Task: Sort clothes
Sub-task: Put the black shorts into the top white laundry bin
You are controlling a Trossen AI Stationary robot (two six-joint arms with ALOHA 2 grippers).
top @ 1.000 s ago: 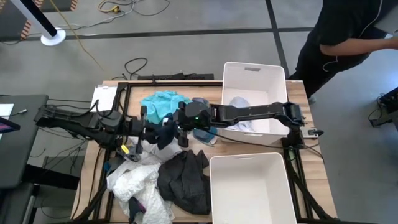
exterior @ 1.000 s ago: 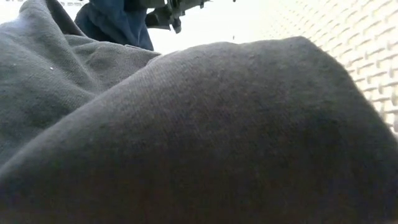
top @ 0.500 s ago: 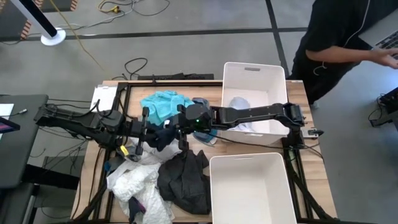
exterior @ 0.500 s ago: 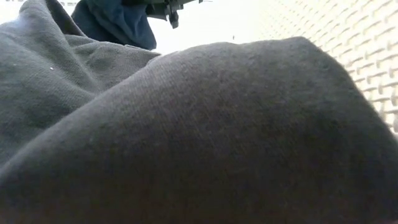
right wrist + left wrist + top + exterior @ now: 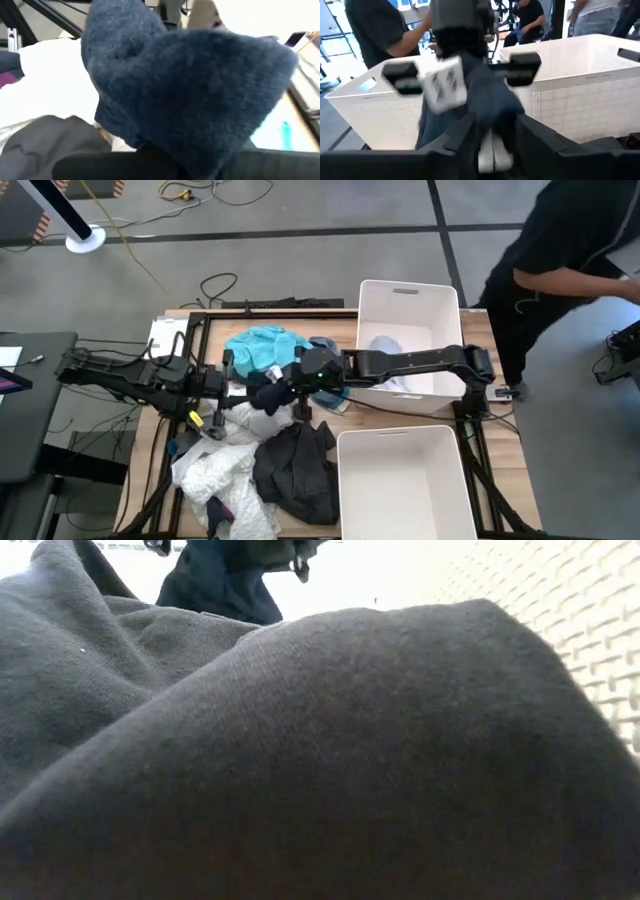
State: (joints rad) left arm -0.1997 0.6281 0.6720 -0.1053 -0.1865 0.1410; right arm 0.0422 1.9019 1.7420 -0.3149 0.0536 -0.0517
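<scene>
Handover beside the teal garment [image 5: 262, 348]: the dark blue garment [image 5: 268, 394] is clamped by the right hand [image 5: 297, 392]; the left hand [image 5: 232, 389] is seen half-parted. Full release is advised before lifting.

Even overhead daylight, soft shadows; wrist views motion-blurred, low view dim behind out-of-focus dark cloth [image 5: 320, 770].
</scene>
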